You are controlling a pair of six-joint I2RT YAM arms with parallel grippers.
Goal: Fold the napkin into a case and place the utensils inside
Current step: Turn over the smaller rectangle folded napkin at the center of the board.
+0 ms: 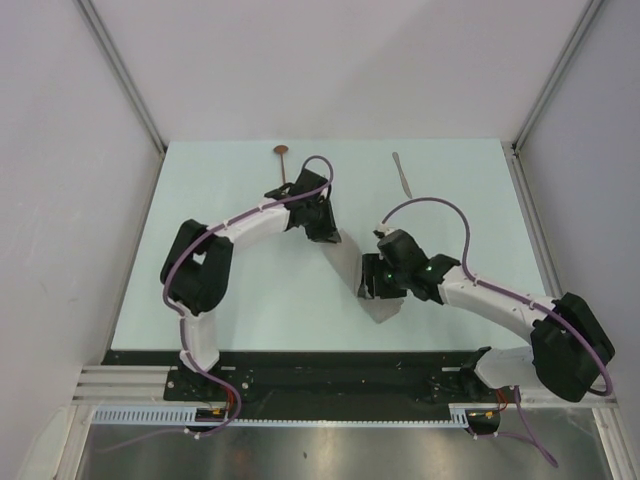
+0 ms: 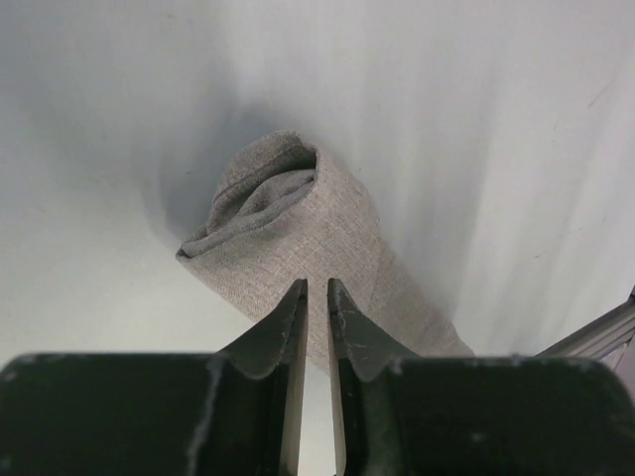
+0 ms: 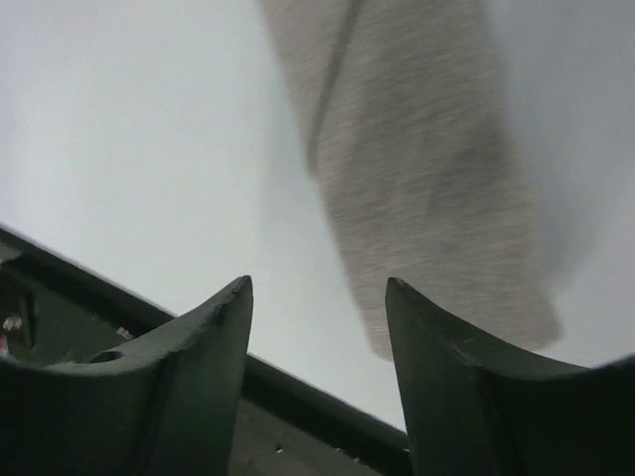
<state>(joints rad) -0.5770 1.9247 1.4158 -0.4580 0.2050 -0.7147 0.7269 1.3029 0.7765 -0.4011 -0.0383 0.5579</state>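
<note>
Folded napkin (image 2: pixel 317 233) lies as a long strip on the table (image 1: pixel 250 295) between the two grippers

Left gripper (image 2: pixel 317 286) sits at the napkin's far end with its jaws nearly pressed together, only a thin slit between them; whether cloth is caught there I cannot tell; the rolled mouth of the fold faces away from it; right gripper (image 3: pixel 317 283) hangs by the near end, jaws spread wide and holding nothing; the spoon (image 1: pixel 284 165) and knife (image 1: pixel 402 175) lie apart near the far edge, outside the napkin.
</note>
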